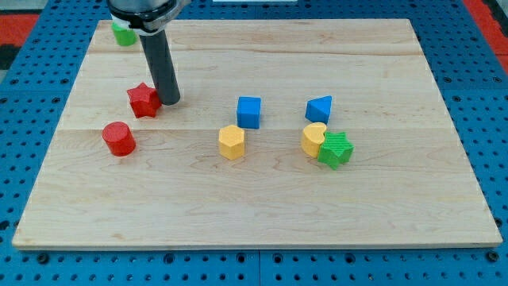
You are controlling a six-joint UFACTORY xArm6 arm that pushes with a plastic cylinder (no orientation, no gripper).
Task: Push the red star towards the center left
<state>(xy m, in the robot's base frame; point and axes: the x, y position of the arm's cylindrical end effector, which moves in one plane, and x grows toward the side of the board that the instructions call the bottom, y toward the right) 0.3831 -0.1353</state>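
Red star [144, 100]: glossy red, blunt points, lying flat on upper-left part of bench [262, 199], just above and right of red cylinder [119, 138]. Touched on its right edge by my tip [170, 102], end of a straight dark rod coming down from view's top. No hand on this arm, only the rod, so nothing to spread or pinch.

Elsewhere in the same view: green block [123, 33] at far top-left corner, partly hidden behind the arm, shape unclear. Blue cube [249, 112] near centre, yellow hexagonal block [232, 142] just below and left of it, close but apart. Blue wedge-like block [319, 109] right of centre. Yellow rounded block [313, 138] below it, touching green star [336, 149] on its lower right.

Bench: pale wood board, visible plank seams running left to right, light grain, rounded corners. Sitting on blue pegboard [484, 71] with regular holes, showing on all sides. Strip of red surface [20, 24] at top-left and top-right corners of view.
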